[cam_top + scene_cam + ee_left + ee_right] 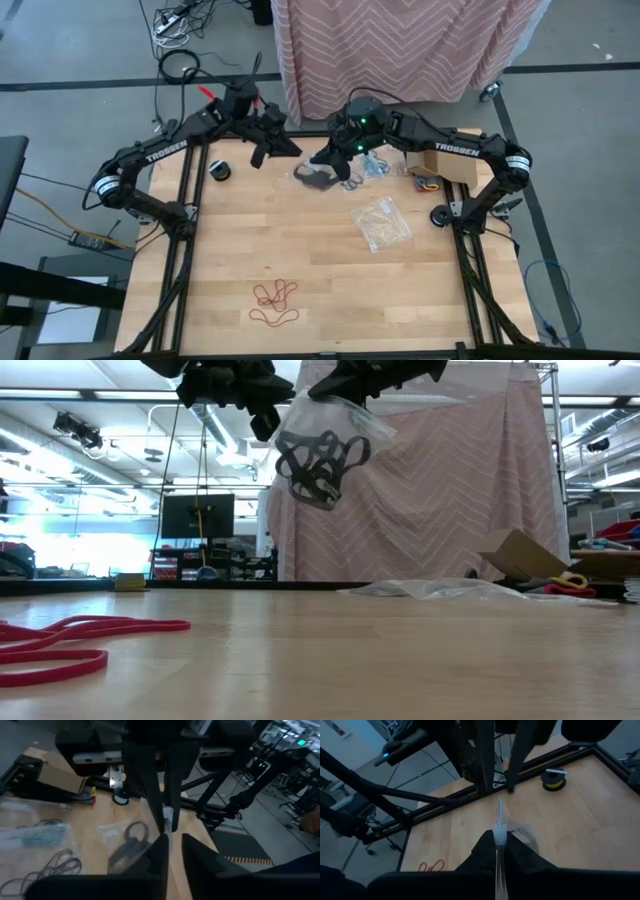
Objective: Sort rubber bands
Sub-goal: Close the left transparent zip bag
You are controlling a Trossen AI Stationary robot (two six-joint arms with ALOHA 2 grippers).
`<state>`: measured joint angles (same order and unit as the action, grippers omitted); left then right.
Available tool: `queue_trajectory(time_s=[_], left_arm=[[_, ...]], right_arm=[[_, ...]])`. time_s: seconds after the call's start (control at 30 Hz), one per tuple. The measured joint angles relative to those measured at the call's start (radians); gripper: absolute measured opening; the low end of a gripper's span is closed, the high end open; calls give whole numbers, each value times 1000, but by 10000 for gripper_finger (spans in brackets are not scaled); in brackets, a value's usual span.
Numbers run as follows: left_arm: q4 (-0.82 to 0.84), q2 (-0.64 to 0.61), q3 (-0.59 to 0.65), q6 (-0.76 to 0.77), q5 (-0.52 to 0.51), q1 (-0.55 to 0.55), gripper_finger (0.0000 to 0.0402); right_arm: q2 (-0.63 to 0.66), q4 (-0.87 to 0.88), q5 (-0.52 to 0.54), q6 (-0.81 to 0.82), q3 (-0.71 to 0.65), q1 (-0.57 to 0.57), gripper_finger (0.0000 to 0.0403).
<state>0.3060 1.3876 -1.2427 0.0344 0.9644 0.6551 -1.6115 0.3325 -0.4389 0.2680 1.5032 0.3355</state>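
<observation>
Item: clear bag of black rubber bands [320,460], held aloft over the counter's [330,280] far edge. My right hand [498,836] is clamped on its rim; my left hand [172,840], slightly apart, straddles the rim to pull it open. Red rubber bands [276,300] lie sorted near the near edge.

The worktop [320,270] is evenly lit from overhead; both wrist views are dim and blurred, and window glare is seen at low view's left.
</observation>
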Motion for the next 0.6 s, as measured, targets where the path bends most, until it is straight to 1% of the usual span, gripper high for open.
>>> queue_trajectory(time_s=[0.07, 0.2, 0.37, 0.5, 0.57, 0.6], left_arm=[[12, 0, 0, 1, -30, -9, 83], [3, 11, 0, 5, -48, -26, 130], [-12, 31, 1, 26, -79, -56, 172], [-64, 34, 1, 30, -100, -74, 184], [-80, 34, 1, 47, -120, -75, 179], [-81, 34, 1, 48, -124, -75, 170]], right_arm=[[0, -1, 0, 0, 0, 0, 4], [-1, -3, 1, 0, 0, 0, 4], [-2, -3, 1, 1, 0, 0, 4], [-2, -3, 1, 2, 0, -1, 4], [-2, -2, 1, 2, 0, -2, 4], [-2, -2, 1, 2, 0, -2, 3]])
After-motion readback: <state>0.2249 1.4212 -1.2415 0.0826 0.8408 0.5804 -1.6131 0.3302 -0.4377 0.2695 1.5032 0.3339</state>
